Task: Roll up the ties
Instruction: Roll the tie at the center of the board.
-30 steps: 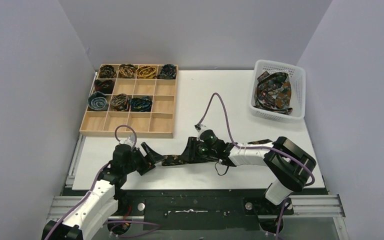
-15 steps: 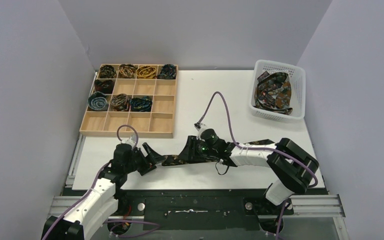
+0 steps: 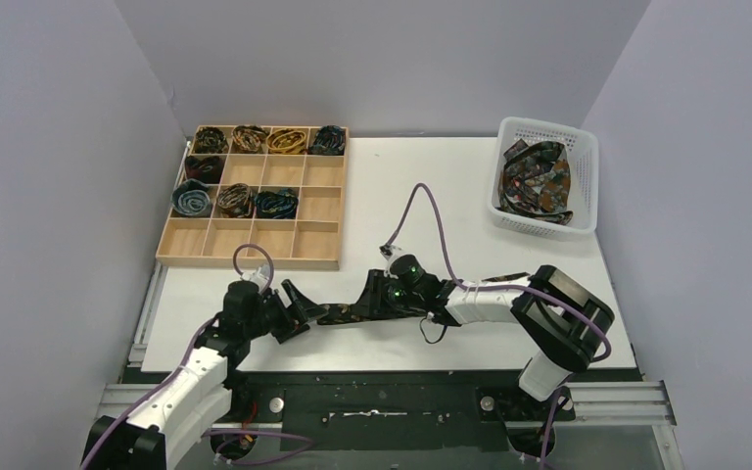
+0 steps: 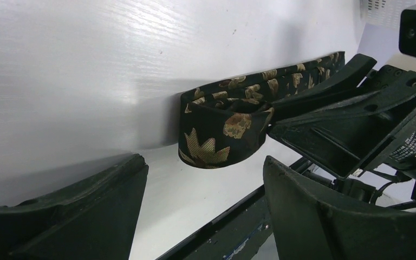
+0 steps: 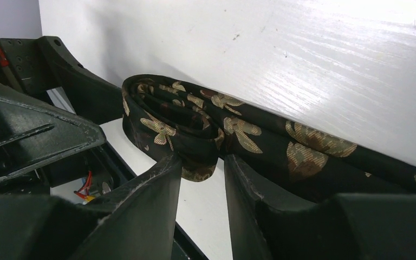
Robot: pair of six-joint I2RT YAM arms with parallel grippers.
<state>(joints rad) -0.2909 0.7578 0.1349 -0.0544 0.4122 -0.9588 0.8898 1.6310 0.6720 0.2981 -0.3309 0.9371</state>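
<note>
From above, little differs from a second ago: the left gripper has crept slightly to the right and the right arm's elbow has drawn in a touch to the left, while the tie lies much as before, a dark strip flat on the table along the near edge, from near the left gripper to right of centre. The right gripper sits over its left part. By count there is one wooden tray of sixteen compartments toward the far left corner, holding eight coiled ties: four in the far row, one in the next, three in the third. One white basket at the far right corner holds a loose heap of ties, their number impossible to tell. In the left wrist view its two fingers stand wide apart, with the tie's doubled-over, leaf-patterned end just ahead of them and untouched. In the right wrist view its two fingers are drawn close, pinching the folded loop of the tie between them.
</note>
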